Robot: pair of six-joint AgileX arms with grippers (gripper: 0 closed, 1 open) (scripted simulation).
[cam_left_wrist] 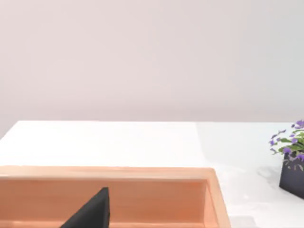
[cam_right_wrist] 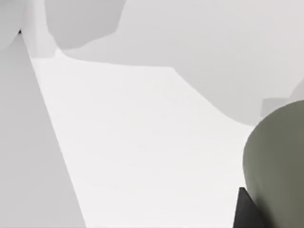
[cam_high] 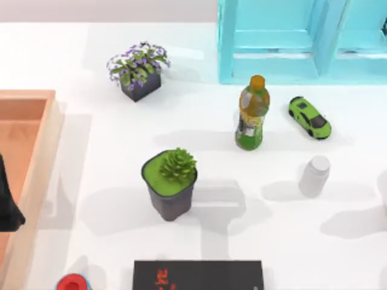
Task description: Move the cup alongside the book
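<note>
Pale grey cup (cam_high: 314,176) stands alone, well apart from the book (cam_high: 198,275); either tool's opening can't be told.

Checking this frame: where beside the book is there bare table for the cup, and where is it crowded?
Bare table lies right of the book, below the cup, and also between the book and the red-topped blue thing. The succulent pot crowds the space just above the book. Bottle and toy car cluster above the cup. The left gripper sits over the wooden tray.
</note>
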